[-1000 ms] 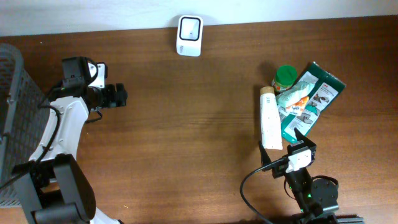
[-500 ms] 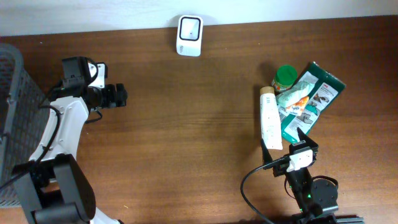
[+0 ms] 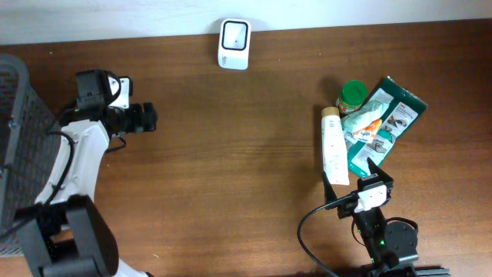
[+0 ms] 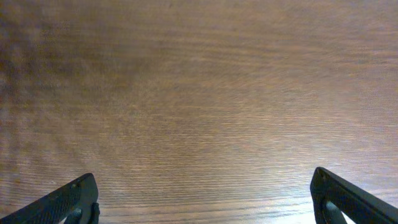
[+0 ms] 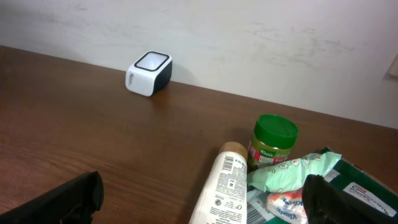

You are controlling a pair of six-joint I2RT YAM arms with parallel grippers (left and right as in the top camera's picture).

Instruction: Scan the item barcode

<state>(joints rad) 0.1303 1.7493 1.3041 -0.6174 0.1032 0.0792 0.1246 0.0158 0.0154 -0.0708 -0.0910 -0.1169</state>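
Tube, jar, pouch, packet, one each, one scanner, left fingers apart, right fingers apart.

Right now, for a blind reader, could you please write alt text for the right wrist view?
A white tube, a green-lidded jar and a pale green packet sit together on a brown wooden table, just ahead of the open right gripper. A small white scanner stands farther back, near the white wall.

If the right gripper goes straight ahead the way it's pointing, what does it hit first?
Most likely the white wall, passing above the white tube lying right ahead of the open right gripper; the green-lidded jar stands beyond it. Depth is hard to judge.
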